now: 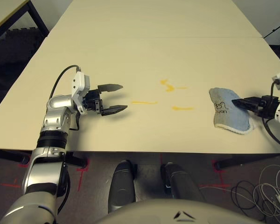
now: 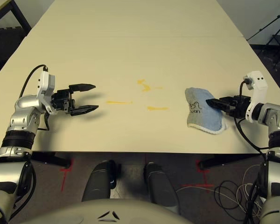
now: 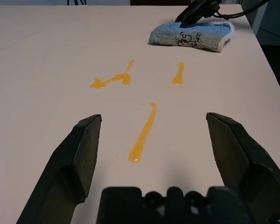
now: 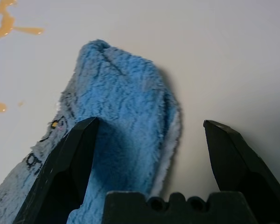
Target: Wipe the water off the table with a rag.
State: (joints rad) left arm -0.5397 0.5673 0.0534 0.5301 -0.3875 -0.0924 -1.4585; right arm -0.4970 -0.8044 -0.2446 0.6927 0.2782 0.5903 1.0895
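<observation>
The table [image 1: 144, 56], a broad pale cream top with a faint seam across it, carries everything, and its plain smooth surface means a cloth pushed without downward pressure may simply skate over the liquid. On the robot's right side lies the rag [image 2: 203, 114], a light-blue terry oval with a whitish edge and dark lettering, lying lumpy and partly folded near the table's front edge. The right gripper [image 2: 214, 103] hovers over its right part with fingers spread wide, one finger above the cloth and the other beyond its edge; closing from here could pinch only a thin fold or the rim, so the rag might slip out or drag along bunched up. The left gripper [image 1: 114, 98] holds level near the front left, jaws apart and empty, pointing toward the spill. The water [image 1: 170, 96], a few thin yellow-orange streaks and a small squiggle, sits between the two grippers; a careless sweep could smear it wider rather than soak it up.
</observation>
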